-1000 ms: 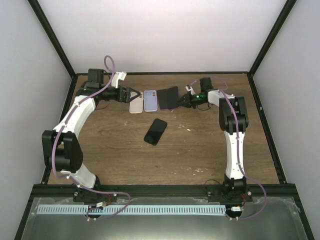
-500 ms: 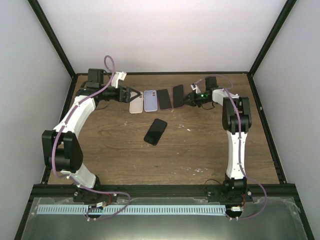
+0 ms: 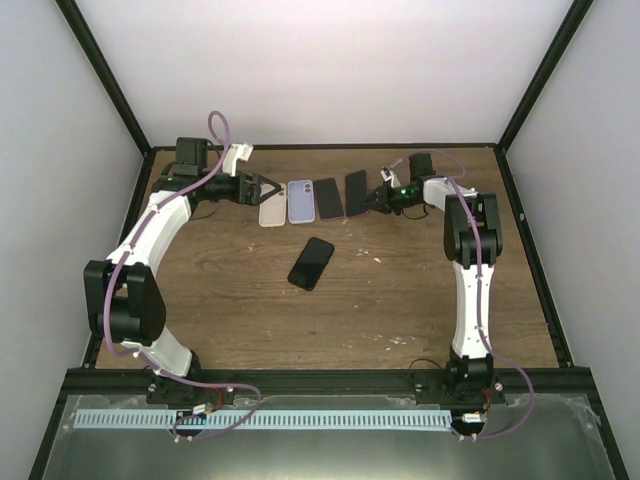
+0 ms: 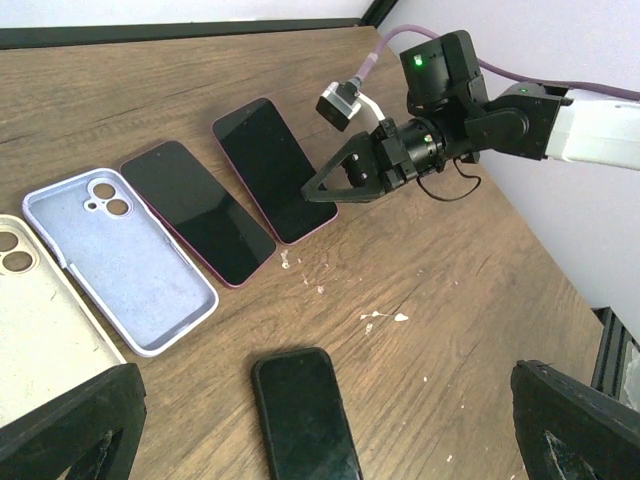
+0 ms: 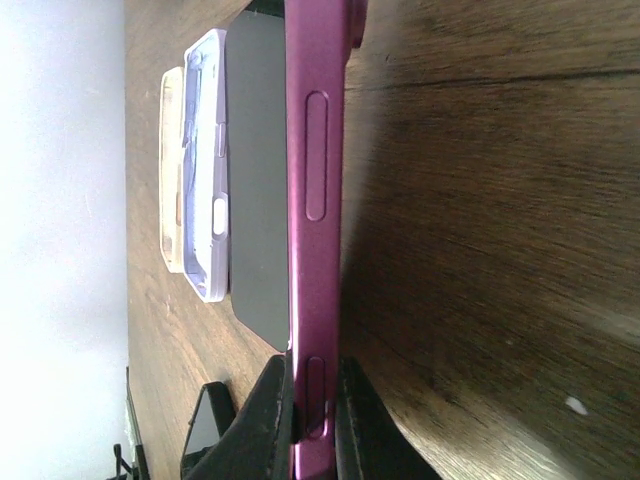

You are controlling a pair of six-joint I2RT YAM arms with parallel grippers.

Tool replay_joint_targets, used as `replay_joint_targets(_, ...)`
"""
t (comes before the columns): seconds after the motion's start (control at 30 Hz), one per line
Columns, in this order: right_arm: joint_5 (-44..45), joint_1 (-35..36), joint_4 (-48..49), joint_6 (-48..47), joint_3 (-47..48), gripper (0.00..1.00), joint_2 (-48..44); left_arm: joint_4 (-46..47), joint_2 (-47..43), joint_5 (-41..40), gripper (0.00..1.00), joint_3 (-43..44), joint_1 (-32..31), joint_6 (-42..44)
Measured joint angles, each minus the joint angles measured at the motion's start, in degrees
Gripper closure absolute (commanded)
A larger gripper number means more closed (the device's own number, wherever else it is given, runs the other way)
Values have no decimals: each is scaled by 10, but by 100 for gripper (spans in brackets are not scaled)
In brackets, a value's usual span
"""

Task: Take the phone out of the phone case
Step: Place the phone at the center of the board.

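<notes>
My right gripper [image 3: 372, 200] is shut on the near end of a dark-screened phone with a magenta rim [image 3: 355, 192], pinching it across its thickness [image 5: 312, 420]. The phone lies low at the table in the left wrist view [image 4: 275, 170]. A second dark phone with a magenta rim [image 4: 200, 225] lies just left of it. An empty lilac case [image 3: 300, 202] and an empty cream case [image 3: 272, 212] lie further left. A black phone in a black surround [image 3: 311, 263] lies alone mid-table. My left gripper [image 3: 266, 187] is open and empty, beside the cream case.
The wooden table [image 3: 400, 300] is framed by black rails, and the row of cases and phones sits near its far edge. White specks [image 4: 385, 317] mark the wood by the black phone. Purple cables run along both arms.
One second ago my right gripper held the magenta-rimmed phone low against the other phone, showing broad. It has since moved right, away from the other phone, and shows narrower. The left arm has not moved.
</notes>
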Motion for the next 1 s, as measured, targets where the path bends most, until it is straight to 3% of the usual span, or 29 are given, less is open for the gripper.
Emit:
replay_joint_targets(0.13, 2, 9, 0, 5, 1, 97, 0, 0, 0, -1, 0, 0, 0, 1)
replay_joint_targets(0.47, 16, 28, -1, 5, 18, 81, 9, -1, 0, -3, 0, 0, 0, 1)
replay_joint_targets(0.83, 53, 39, -18, -19, 29, 51, 9, -2, 1, -11, 0, 0, 0, 1)
replay_joint_targets(1.0, 82, 49, -43, -51, 49, 36, 7, -4, 1, -56, 0, 0, 0, 9)
